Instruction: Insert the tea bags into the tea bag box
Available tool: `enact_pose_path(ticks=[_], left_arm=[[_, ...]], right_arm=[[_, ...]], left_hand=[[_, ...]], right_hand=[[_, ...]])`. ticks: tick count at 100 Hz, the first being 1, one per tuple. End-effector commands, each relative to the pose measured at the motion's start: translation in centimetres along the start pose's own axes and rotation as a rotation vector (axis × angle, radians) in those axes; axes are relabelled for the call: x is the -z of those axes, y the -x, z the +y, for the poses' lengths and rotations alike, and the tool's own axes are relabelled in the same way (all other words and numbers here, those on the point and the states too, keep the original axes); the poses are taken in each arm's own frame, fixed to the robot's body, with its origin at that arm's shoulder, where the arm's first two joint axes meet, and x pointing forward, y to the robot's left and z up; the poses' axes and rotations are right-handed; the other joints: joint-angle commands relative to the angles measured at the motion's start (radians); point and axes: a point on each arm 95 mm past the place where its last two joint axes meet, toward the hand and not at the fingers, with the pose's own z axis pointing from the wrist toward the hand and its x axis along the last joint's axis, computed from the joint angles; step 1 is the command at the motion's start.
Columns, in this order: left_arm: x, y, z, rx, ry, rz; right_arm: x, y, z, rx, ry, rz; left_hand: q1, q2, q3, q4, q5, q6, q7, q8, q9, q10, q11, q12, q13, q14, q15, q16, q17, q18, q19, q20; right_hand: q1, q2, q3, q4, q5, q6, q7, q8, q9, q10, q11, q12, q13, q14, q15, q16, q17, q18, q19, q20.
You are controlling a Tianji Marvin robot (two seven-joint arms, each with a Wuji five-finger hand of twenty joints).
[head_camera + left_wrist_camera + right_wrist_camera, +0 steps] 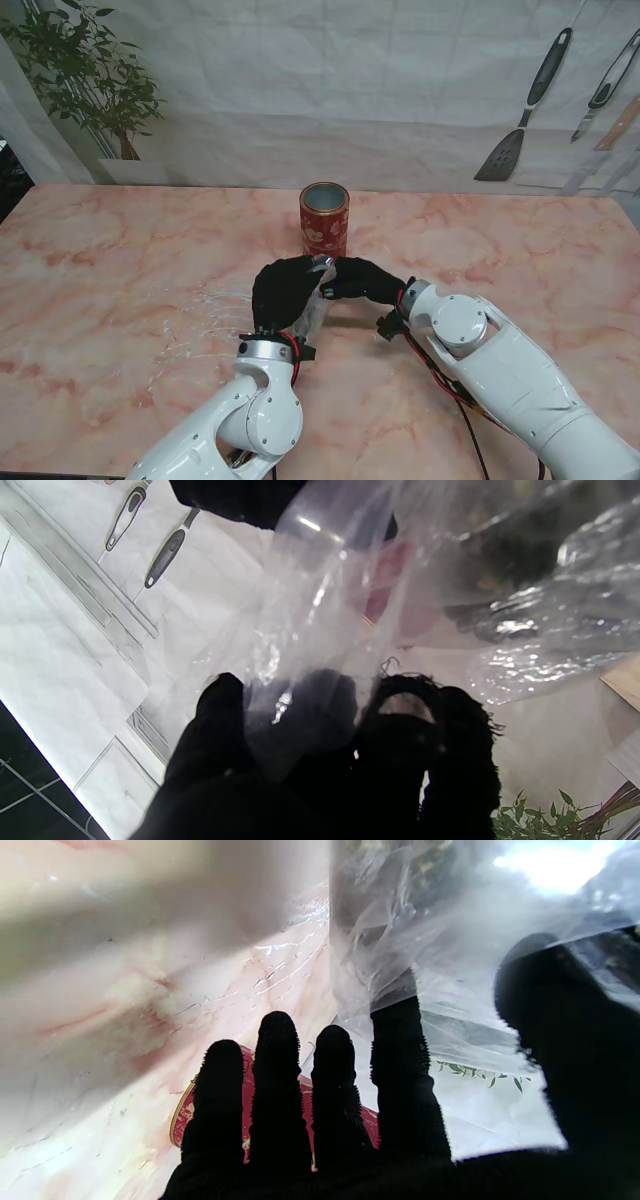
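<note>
Step in hand: by the look of it, handling the clear plastic tea bag pouch (313, 312) between both hands, just short of the box; no bag has gone in yet as far as the views show.
Left hand (283, 290): black-gloved, fingers closed on the pouch; its wrist view shows film bunched between thumb and fingers (320, 715).
Right hand (362, 279): reaches across from the right and meets the pouch's upper edge; its wrist view shows the index finger (400, 1050) against the film with the thumb on the other side, the other three fingers straight and free. It reads as a pinch, though how firm it is cannot be told.
Tea bag box (324, 219): a red floral tin with an open mouth, upright on the marble table (120, 260), just beyond the two hands and apart from them.
Contents: dark leafy matter shows dimly through the film in the wrist views; separate bags cannot be made out.
Next move calls for: likely carrying the pouch over the tin's mouth and lowering it in, keeping the loose film gathered so it does not snag on the rim.
Risk: the slack, slippery film may slide out of the pinch.
</note>
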Motion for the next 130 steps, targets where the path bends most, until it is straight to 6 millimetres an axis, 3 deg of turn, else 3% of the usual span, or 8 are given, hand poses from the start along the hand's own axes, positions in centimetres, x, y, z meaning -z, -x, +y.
enact_pose_path(ticks=[1,27,46,70,82,88,100,130], left_arm=[[-0.2,-0.5,0.0,0.020,-0.002,0.008],[0.1,-1.0,0.2,0.071,-0.031,0.022],[0.4,-1.6,0.7,0.115,-0.053,0.035],[0.6,-2.0,1.1,0.158,-0.077,0.039],[0.5,-2.2,1.3,0.170,-0.090,0.038],[0.5,-2.3,1.3,0.172,-0.094,0.041],[0.5,-2.4,1.2,0.177,-0.104,0.037],[0.0,-1.5,0.3,0.143,-0.095,0.000]], right_arm=[[-0.1,-0.2,-0.5,0.004,-0.032,-0.002],[-0.3,-0.4,-0.7,0.002,-0.062,-0.020],[-0.5,-0.4,-0.8,-0.012,-0.084,-0.013],[-0.7,-0.4,-1.1,-0.014,-0.084,-0.022],[-0.8,-0.3,-1.5,-0.024,-0.073,-0.026],[-0.8,-0.3,-1.7,-0.029,-0.066,-0.028],[-0.8,-0.1,-1.8,-0.046,-0.064,-0.024],[-0.2,-0.2,-1.2,-0.133,-0.021,0.014]], left_hand=[[0.059,0.033,0.080,0.024,0.031,0.011,0.072,0.018,0.009,-0.120,0.019,-0.022,0.020,-0.004,0.027,-0.010,0.013,-0.054,0.117,-0.003],[0.065,0.035,0.076,0.024,0.031,0.011,0.071,0.019,0.010,-0.119,0.019,-0.024,0.020,-0.002,0.021,-0.011,0.014,-0.051,0.117,-0.007],[0.070,0.038,0.074,0.023,0.030,0.014,0.070,0.020,0.009,-0.115,0.018,-0.025,0.021,0.002,0.019,-0.013,0.016,-0.046,0.117,-0.011],[0.077,0.042,0.071,0.023,0.026,0.014,0.066,0.019,0.004,-0.115,0.011,-0.033,0.019,-0.003,0.000,-0.023,0.018,-0.044,0.111,-0.023],[0.078,0.044,0.070,0.022,0.026,0.015,0.065,0.019,0.005,-0.113,0.012,-0.035,0.019,-0.002,-0.002,-0.025,0.018,-0.041,0.111,-0.027],[0.078,0.045,0.068,0.022,0.025,0.016,0.065,0.019,0.006,-0.114,0.012,-0.036,0.020,-0.002,-0.003,-0.026,0.019,-0.041,0.112,-0.029],[0.080,0.045,0.068,0.021,0.025,0.016,0.064,0.019,0.005,-0.115,0.012,-0.038,0.020,-0.003,-0.004,-0.027,0.020,-0.041,0.113,-0.032],[0.082,0.045,0.063,0.021,0.024,0.014,0.064,0.019,0.004,-0.113,0.013,-0.039,0.018,0.000,-0.006,-0.029,0.016,-0.038,0.112,-0.037]], right_hand=[[-0.063,-0.086,0.060,0.002,-0.029,0.047,-0.015,0.014,-0.021,0.010,0.006,0.022,0.006,0.005,0.026,0.014,0.001,0.021,0.033,-0.010],[-0.064,-0.212,0.160,-0.015,-0.045,0.062,0.073,0.113,-0.030,0.019,0.015,0.034,0.002,0.009,0.033,0.023,0.005,0.035,0.049,-0.013],[-0.052,-0.245,0.179,-0.016,-0.063,0.063,0.183,0.211,-0.031,0.019,0.024,0.037,0.002,0.008,0.034,0.023,0.003,0.039,0.051,-0.017],[0.018,-0.236,0.172,-0.008,-0.034,0.067,0.207,0.234,-0.003,0.027,0.027,0.037,0.022,0.017,0.038,0.023,0.015,0.052,0.062,-0.018],[0.088,-0.211,0.143,-0.006,0.021,0.047,0.180,0.199,0.020,0.025,0.028,0.031,0.039,0.022,0.041,0.021,0.025,0.060,0.075,-0.022],[0.154,-0.202,0.103,-0.104,0.030,0.024,0.252,-0.001,0.033,0.019,0.030,0.025,0.051,0.019,0.043,0.017,0.031,0.060,0.085,-0.034],[0.265,-0.161,0.048,-0.122,0.045,-0.011,0.344,-0.178,0.061,0.011,0.021,0.012,0.068,0.020,0.039,0.011,0.041,0.058,0.093,-0.043],[0.297,0.006,0.064,-0.083,0.061,-0.004,0.421,-0.128,0.024,-0.001,0.006,-0.014,0.032,0.007,0.017,-0.009,0.012,0.037,0.089,-0.059]])
